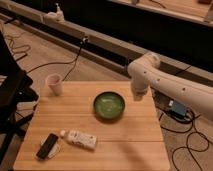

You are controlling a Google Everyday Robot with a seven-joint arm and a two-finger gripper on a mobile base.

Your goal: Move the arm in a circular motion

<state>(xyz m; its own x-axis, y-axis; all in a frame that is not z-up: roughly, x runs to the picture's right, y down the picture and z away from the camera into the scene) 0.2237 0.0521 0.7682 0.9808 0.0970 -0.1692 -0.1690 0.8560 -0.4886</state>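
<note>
The arm (pixel 175 87), white, smooth, tubular and dark-dotted, bends at a rounded elbow over the tabletop (pixel 130 145). Its end effector (pixel 138 95) hangs just right of the green bowl (pixel 109 105); wide or narrow, cannot tell.

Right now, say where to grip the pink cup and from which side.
Probably the rim, from above: the pink cup stands upright, mouth open, apart from other things. The gripper hangs by the far right corner of the table, beyond the green bowl.

Dim, warm light leaves the background dark; the arm (pixel 170 85) glares white, its jaws hanging beside the bowl (pixel 109 105).
</note>
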